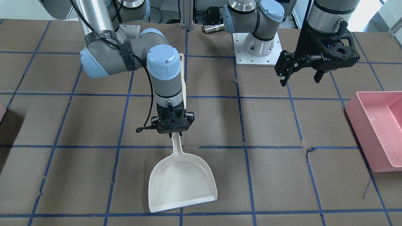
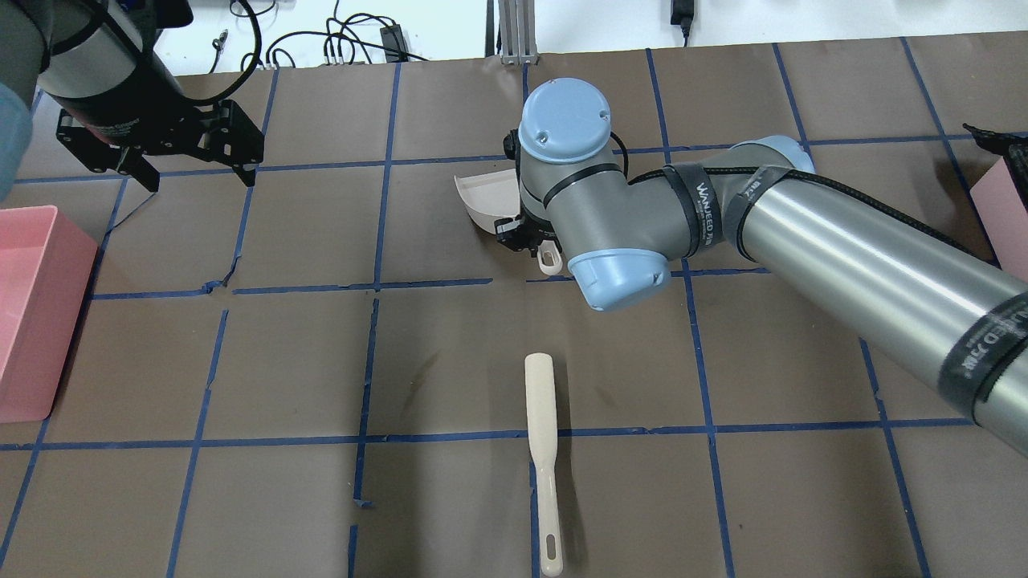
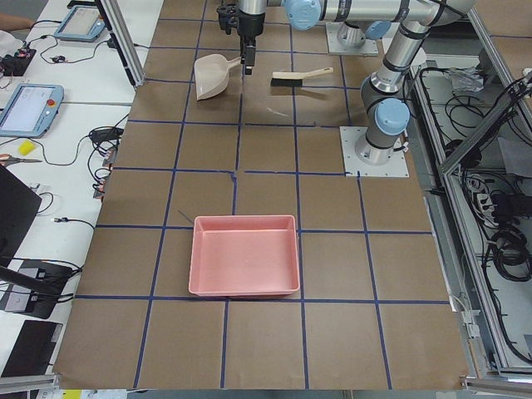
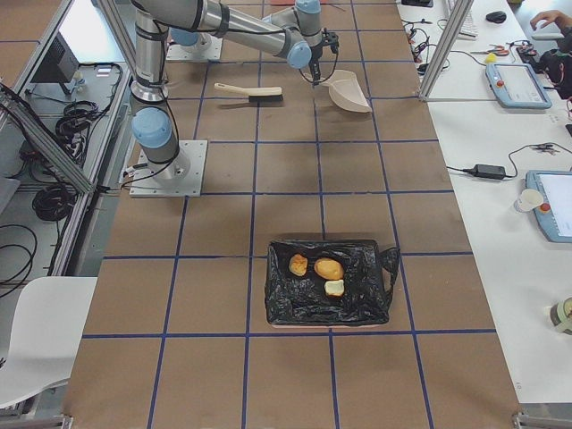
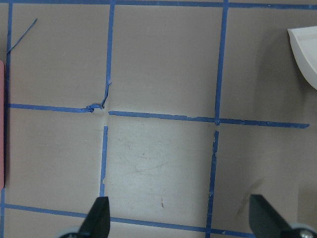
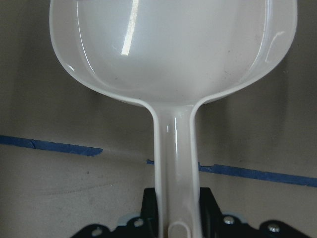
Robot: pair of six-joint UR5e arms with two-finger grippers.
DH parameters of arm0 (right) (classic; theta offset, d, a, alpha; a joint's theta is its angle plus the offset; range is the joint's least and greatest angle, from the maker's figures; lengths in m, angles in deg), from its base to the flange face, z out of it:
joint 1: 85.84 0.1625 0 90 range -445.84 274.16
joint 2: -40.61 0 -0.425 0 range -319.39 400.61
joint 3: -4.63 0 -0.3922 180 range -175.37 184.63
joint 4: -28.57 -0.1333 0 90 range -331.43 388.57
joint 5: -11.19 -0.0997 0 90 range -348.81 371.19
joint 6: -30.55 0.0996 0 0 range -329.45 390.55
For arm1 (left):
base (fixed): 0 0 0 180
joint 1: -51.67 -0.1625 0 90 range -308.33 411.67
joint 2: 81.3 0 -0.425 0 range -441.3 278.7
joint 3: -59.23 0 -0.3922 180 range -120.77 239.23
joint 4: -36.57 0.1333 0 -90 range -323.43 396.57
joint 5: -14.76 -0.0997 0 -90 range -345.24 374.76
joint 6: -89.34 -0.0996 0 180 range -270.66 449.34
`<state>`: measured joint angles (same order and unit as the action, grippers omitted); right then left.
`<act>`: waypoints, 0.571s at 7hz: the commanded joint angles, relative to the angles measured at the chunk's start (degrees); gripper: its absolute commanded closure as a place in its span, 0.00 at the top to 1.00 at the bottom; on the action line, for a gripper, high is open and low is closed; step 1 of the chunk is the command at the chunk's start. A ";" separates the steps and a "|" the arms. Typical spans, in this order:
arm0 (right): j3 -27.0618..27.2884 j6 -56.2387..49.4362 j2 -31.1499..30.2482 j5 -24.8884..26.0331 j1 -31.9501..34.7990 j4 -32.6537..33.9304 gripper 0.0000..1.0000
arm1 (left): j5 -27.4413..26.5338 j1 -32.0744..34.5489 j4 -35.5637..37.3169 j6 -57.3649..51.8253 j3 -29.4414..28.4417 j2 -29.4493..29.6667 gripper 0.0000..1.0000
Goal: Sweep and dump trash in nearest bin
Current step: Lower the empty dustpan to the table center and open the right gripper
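Now right hand clamped on dustpan handle; left hand apart over table

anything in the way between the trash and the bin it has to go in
Nothing visible stands between them. The trash, three scraps, already lies inside the bin, on its black liner. The dustpan held by the right gripper is empty.
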<state>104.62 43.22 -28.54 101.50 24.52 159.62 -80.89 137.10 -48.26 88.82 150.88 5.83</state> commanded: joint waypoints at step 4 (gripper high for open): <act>-1.03 2.71 0.85 0.30 -0.06 0.34 0.01 | -0.32 0.09 -0.42 -0.79 0.10 -0.20 1.00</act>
<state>103.61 45.46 -28.01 101.77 24.38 159.96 -81.09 137.18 -48.58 88.25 150.95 5.71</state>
